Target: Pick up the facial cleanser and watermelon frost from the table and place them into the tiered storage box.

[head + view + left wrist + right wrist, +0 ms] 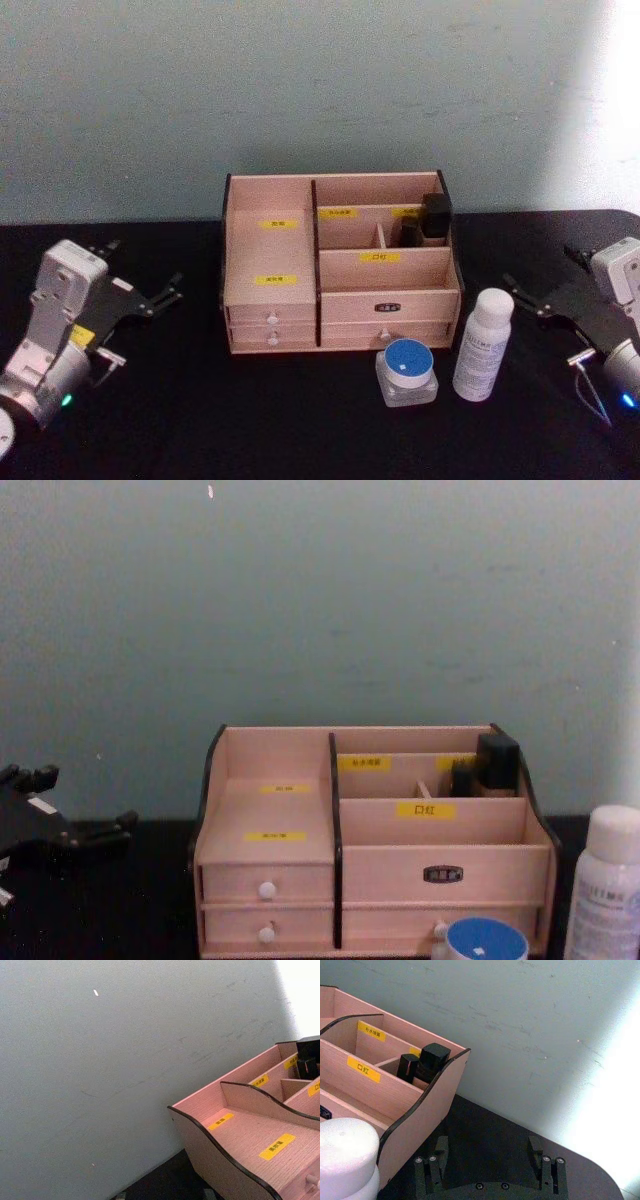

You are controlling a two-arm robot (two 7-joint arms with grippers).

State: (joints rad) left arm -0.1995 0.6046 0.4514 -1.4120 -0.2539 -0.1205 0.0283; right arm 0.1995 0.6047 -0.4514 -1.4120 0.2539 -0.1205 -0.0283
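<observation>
done: nothing
pending: facial cleanser (484, 345) and watermelon frost (407, 370) stood on table (200, 420), near tiered storage box (270, 250)
left gripper (147, 265), right gripper (487, 1145): wide, empty

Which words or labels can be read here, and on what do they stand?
"口红": yellow label on the tiered storage box.
Other yellow labels: too blurred.
Dark drawer plate: unreadable.
Print on the facial cleanser: too small.
Mark on the watermelon frost lid: unreadable.
</observation>
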